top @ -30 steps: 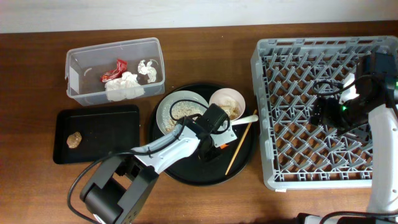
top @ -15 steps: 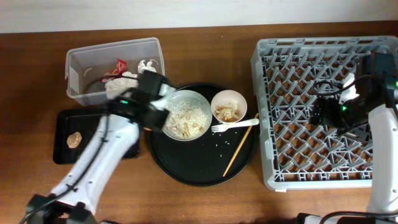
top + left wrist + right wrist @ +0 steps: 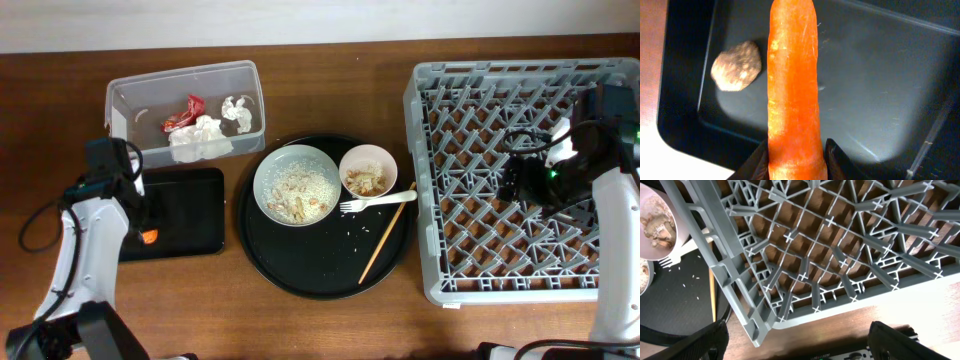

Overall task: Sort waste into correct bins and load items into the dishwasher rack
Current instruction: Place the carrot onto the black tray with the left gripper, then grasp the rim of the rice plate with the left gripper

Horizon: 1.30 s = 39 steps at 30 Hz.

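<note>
My left gripper [image 3: 795,161] is shut on an orange carrot piece [image 3: 792,85] and holds it above the shallow black tray [image 3: 880,75], next to a small brown food lump [image 3: 736,65]. In the overhead view the left gripper [image 3: 140,226] hovers over the left end of the black tray [image 3: 185,205], and the carrot [image 3: 148,237] shows below it. The clear tub [image 3: 125,105] holds a red wrapper [image 3: 186,111] and white napkins [image 3: 200,138]. My right gripper [image 3: 516,184] is open and empty over the grey rack [image 3: 470,270]. The cups are out of view.
A large round black tray [image 3: 320,265] holds the wide plate-bowl [image 3: 296,185] with rice crumbs, the smaller bowl [image 3: 367,170], a white fork [image 3: 382,199] and a wooden stick [image 3: 387,232]. The right wrist view shows the rack's lattice [image 3: 840,245] from close above.
My left arm has swung from the round black tray leftward past the clear tub to the shallow black tray, carrying the carrot. The right arm has not moved.
</note>
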Tool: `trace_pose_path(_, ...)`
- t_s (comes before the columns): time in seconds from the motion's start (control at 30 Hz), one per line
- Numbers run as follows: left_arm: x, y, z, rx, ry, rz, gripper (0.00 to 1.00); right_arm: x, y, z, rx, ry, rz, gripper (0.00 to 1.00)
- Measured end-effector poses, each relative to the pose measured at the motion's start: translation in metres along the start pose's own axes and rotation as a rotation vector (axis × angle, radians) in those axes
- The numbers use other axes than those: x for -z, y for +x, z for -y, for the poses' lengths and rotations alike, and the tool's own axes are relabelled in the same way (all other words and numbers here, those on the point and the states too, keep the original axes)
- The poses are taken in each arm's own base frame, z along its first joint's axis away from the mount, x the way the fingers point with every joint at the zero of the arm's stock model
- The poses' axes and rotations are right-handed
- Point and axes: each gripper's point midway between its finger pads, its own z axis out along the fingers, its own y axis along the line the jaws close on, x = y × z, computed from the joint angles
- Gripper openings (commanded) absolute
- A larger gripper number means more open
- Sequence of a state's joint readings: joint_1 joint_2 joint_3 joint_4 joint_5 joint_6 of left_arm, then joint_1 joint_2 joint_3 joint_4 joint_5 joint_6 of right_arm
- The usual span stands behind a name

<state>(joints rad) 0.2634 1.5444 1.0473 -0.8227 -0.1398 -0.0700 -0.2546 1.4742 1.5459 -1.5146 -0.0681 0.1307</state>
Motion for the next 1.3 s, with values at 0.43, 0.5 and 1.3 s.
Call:
trace_pose_path(0.43,-0.011,0.002,-0.014,0.075,-0.059,0.020,0.66,0.000,0.001,0.000,-0.001,0.000,-0.003,0.93)
trace_pose_path(0.5,-0.010,0.005,-0.008,0.066,-0.038,0.008,0.64,0.000,0.001,0.000,-0.001,0.000,-0.003,0.93)
trace_pose_path(1.3,-0.001,0.119,0.314,-1.034,0.348,0.162,0.18,0.000,0.002,0.000,-0.001,0.001,-0.008,0.93)
